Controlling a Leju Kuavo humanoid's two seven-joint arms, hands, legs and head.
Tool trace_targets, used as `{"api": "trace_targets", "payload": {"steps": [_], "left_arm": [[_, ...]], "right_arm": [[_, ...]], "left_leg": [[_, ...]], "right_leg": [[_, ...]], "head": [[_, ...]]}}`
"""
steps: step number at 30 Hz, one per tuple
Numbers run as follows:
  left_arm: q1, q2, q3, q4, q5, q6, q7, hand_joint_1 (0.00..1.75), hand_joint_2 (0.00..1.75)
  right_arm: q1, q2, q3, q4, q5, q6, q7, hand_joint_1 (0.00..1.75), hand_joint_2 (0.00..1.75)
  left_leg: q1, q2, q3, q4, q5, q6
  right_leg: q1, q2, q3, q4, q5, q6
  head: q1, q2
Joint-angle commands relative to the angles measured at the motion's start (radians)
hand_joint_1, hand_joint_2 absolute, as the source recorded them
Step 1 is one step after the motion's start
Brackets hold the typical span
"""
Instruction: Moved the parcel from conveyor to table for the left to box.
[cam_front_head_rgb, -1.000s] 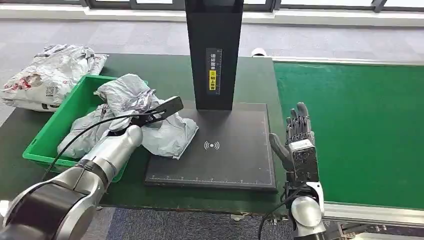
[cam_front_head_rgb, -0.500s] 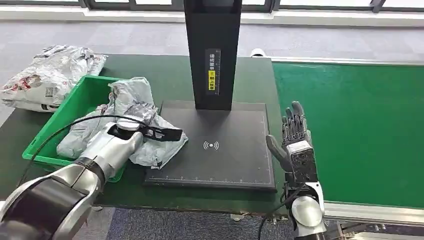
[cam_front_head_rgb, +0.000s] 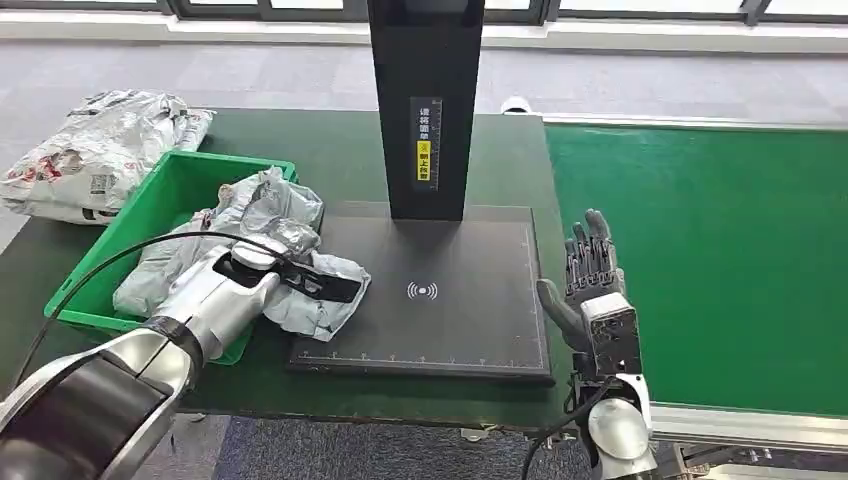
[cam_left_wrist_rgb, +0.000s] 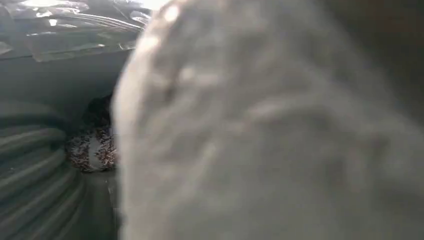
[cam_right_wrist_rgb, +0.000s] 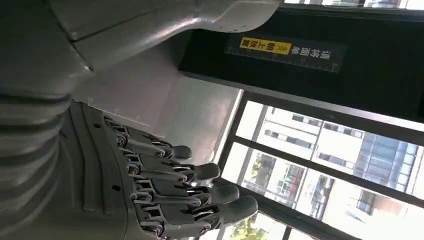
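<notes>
The grey parcel is lying crumpled across the near right corner of the green bin and spilling onto the left edge of the black scanning pad, and the left hand is pressing down on top of it with its fingers buried in the plastic; the hand seems to be gripping the bag, though the fingers themselves are mostly hidden by the wrist bracket and the folds. In the left wrist view the blurred grey film of the parcel is sitting right against the lens, so nothing of the grasp is readable there. The right hand is standing upright just beside the pad's right edge, next to the green conveyor, fingers straight and apart, holding nothing; the right wrist view is showing the same spread fingers. Compared with a second ago, the left hand and parcel have been sinking lower and drawing back toward the bin, while the right hand is staying put.
</notes>
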Motion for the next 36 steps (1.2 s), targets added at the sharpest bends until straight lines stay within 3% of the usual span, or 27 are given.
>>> {"api": "trace_targets", "payload": {"steps": [1, 9, 11, 15, 19, 22, 24, 28, 29, 34, 36], "left_arm": [[-0.033, -0.012, 0.008, 0.011, 0.039, 0.161, -0.025, 1.75, 1.75], [-0.093, -0.045, 0.228, -0.101, 0.149, 0.536, 0.011, 1.75, 1.75], [-0.112, -0.025, 0.253, -0.131, 0.094, 0.685, 0.104, 1.75, 1.75], [-0.135, 0.011, 0.347, -0.154, 0.089, 0.766, 0.109, 1.75, 1.75], [-0.132, 0.046, 0.456, -0.152, 0.148, 0.864, 0.034, 1.75, 1.75], [-0.090, 0.073, 0.515, -0.236, 0.124, 0.866, 0.023, 1.75, 1.75], [-0.103, 0.099, 0.541, -0.116, -0.010, 0.813, 0.182, 1.75, 1.75], [-0.097, 0.112, 0.552, -0.087, 0.001, 0.846, 0.156, 1.75, 1.75], [-0.115, 0.127, 0.519, -0.041, -0.090, 0.789, 0.286, 1.75, 1.75], [-0.080, 0.193, 0.621, 0.022, -0.041, 0.601, 0.378, 1.75, 1.75], [-0.057, 0.202, 0.722, 0.051, 0.041, 0.433, 0.400, 1.75, 1.75]], "right_arm": [[-0.040, -0.037, -0.036, 0.058, -0.023, -0.006, 0.013, 0.00, 1.75], [-0.058, -0.046, -0.029, 0.063, -0.057, -0.033, 0.037, 0.00, 1.75], [-0.072, -0.047, -0.013, 0.088, -0.070, -0.052, 0.036, 0.00, 1.75], [-0.097, -0.060, 0.022, 0.131, -0.095, -0.078, 0.030, 0.00, 1.75], [-0.121, -0.074, 0.054, 0.179, -0.125, -0.095, 0.014, 0.00, 1.75], [-0.139, -0.077, 0.073, 0.211, -0.141, -0.099, 0.006, 0.00, 1.75], [-0.168, -0.066, 0.093, 0.257, -0.145, -0.095, 0.003, 0.00, 1.75], [-0.177, -0.061, 0.100, 0.271, -0.143, -0.098, 0.000, 0.00, 1.75], [-0.178, -0.061, 0.105, 0.271, -0.142, -0.095, 0.000, 0.00, 1.75], [-0.202, -0.050, 0.117, 0.289, -0.142, -0.075, 0.009, 0.00, 1.75], [-0.216, -0.050, 0.122, 0.305, -0.140, -0.056, 0.017, 0.00, 1.75]], "left_leg": [[0.001, 0.000, 0.002, -0.001, 0.000, 0.000], [0.002, -0.003, -0.002, 0.001, 0.000, 0.000], [0.001, -0.001, -0.003, 0.002, 0.000, 0.000], [0.001, 0.002, -0.002, 0.002, -0.001, 0.000], [0.001, 0.003, -0.001, 0.001, 0.000, 0.000], [0.002, 0.005, 0.001, 0.000, -0.001, -0.001], [0.001, 0.005, 0.001, -0.001, 0.000, -0.001], [0.002, 0.004, 0.002, -0.001, 0.000, -0.001], [0.002, 0.006, 0.003, -0.002, 0.000, -0.001], [0.001, 0.002, 0.002, -0.001, 0.000, -0.001], [0.001, 0.007, 0.003, -0.002, 0.000, -0.002]], "right_leg": [[0.001, 0.000, 0.002, -0.002, 0.000, -0.001], [0.002, -0.004, 0.000, 0.000, 0.000, 0.000], [0.002, -0.001, -0.002, 0.000, 0.000, 0.000], [0.002, 0.002, -0.002, 0.000, 0.001, -0.001], [0.001, 0.002, -0.001, 0.000, 0.001, -0.001], [0.002, 0.004, 0.000, -0.001, 0.001, -0.001], [0.002, 0.005, 0.000, -0.001, 0.001, -0.001], [0.002, 0.004, 0.001, -0.001, 0.001, -0.001], [0.002, 0.006, 0.002, -0.002, 0.001, -0.001], [0.001, 0.003, 0.002, 0.000, 0.000, -0.001], [0.001, 0.007, 0.001, -0.001, 0.001, -0.001]], "head": [[0.000, 0.000], [0.000, 0.000], [0.000, 0.000], [0.000, 0.000], [0.000, 0.000], [0.000, 0.000], [0.000, 0.000], [0.000, 0.000], [0.000, 0.000], [0.000, 0.000], [0.000, 0.000]]}}
